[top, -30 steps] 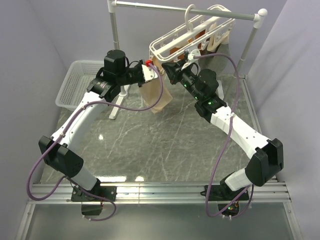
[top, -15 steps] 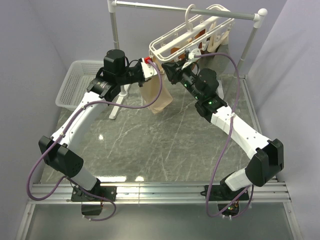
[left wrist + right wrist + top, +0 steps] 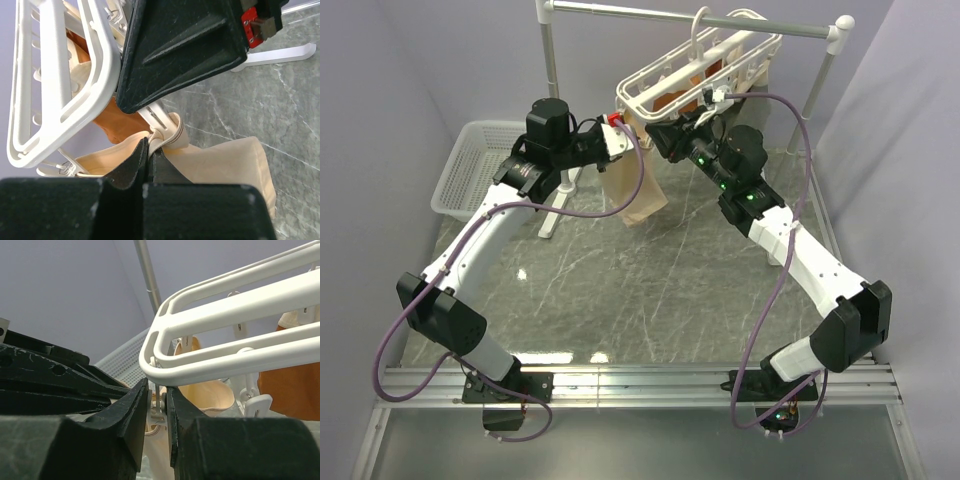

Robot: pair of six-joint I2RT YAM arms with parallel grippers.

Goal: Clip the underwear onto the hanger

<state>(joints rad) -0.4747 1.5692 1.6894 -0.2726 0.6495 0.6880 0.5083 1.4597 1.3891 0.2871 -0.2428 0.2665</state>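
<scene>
The white hanger (image 3: 692,68) hangs by its hook from the rail, tilted. The pale beige underwear (image 3: 636,192) dangles below its left corner. My left gripper (image 3: 618,136) is shut on the underwear's waistband (image 3: 172,131), right under the hanger frame (image 3: 102,75). My right gripper (image 3: 658,136) is slightly open around a small white clip (image 3: 160,409) hanging from the frame's corner (image 3: 165,370). The underwear also shows behind that clip in the right wrist view (image 3: 207,390). The two grippers almost touch.
A rust-orange garment (image 3: 292,385) hangs clipped farther along the hanger. A white mesh basket (image 3: 470,170) stands at the left. The rail stand's post (image 3: 552,70) and foot (image 3: 280,54) are just behind my left gripper.
My right gripper has turned a little at the corner clip, and the hanger has tilted up a little. The underwear has swung slightly; my left arm has held still.
</scene>
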